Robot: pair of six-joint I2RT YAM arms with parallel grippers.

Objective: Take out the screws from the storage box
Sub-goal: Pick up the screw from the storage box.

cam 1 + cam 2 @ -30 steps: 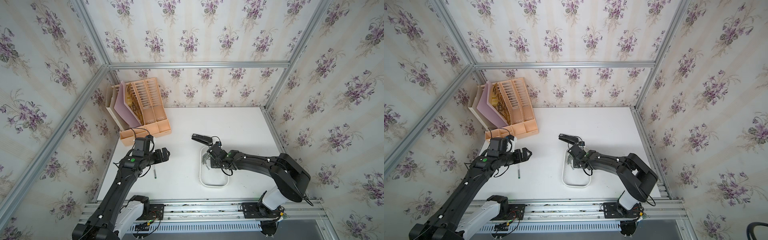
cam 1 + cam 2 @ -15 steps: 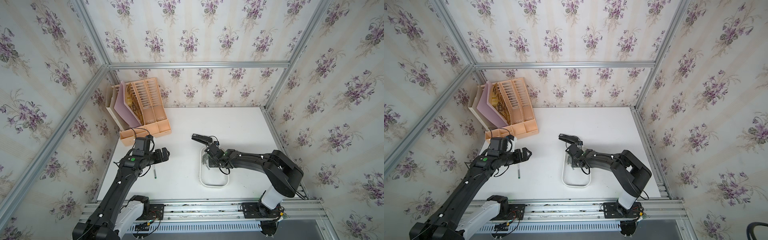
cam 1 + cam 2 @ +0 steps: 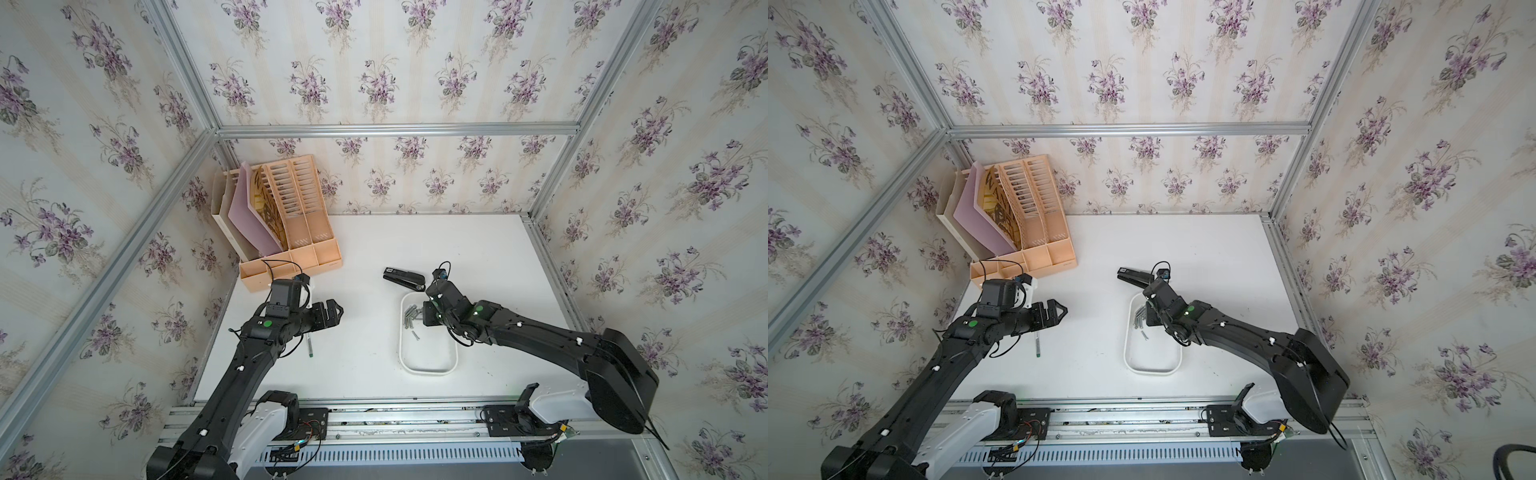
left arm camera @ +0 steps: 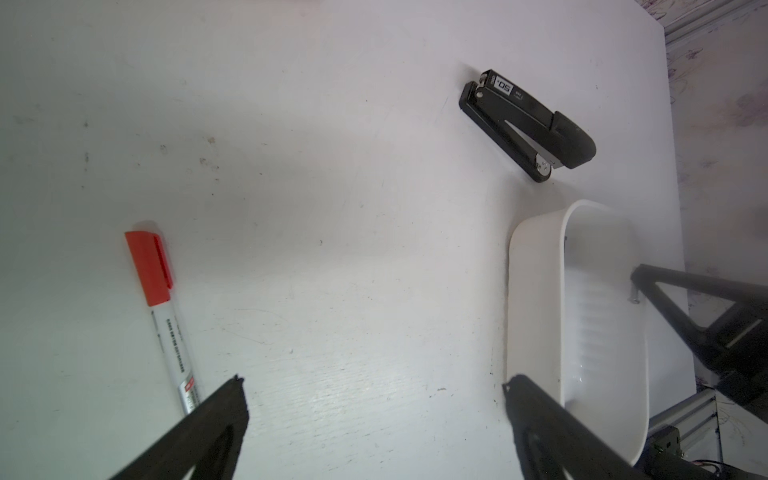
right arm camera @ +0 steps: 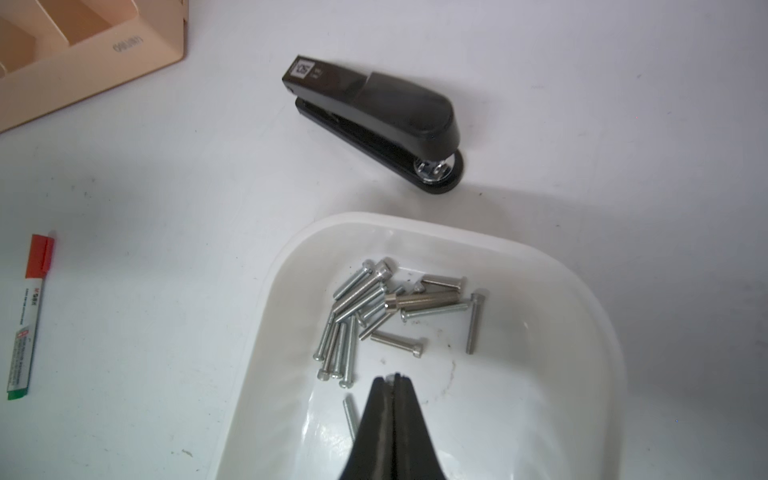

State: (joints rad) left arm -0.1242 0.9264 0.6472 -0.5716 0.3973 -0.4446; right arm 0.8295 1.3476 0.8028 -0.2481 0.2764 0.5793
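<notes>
And here we are over the white storage box (image 3: 428, 368), sitting on the tabletop (image 3: 457, 249) right of centre, its far end just short of the black stapler (image 3: 404, 277); box and stapler are close but apart, as the right wrist view shows. The screws (image 5: 365, 307) are heaped at that far end of the box, a tangle of silvery bolts lying across one another; one lies alone (image 5: 350, 415) just beside the black fingers, and in both top views the pile shows as a grey cluster (image 3: 1139, 318) against the white floor.

The right arm (image 3: 519, 328) reaches in over the box; the right jaws are pressed tight together, and there's a glint of silver right at their tip. From the left wrist view you can see it: a single screw (image 4: 634, 296) pinched there, poking out below the fingertips above the box's inside. It's clear of the box floor.

Over on the other side, the left arm (image 3: 266, 332) hangs above bare tabletop; the left jaws stand wide apart with nothing between them. A marker pen (image 4: 162, 307) with a red cap lies flat just beside one of the fingers; the peach file organizer (image 3: 291, 232) stands in the far corner, well apart from the box.
</notes>
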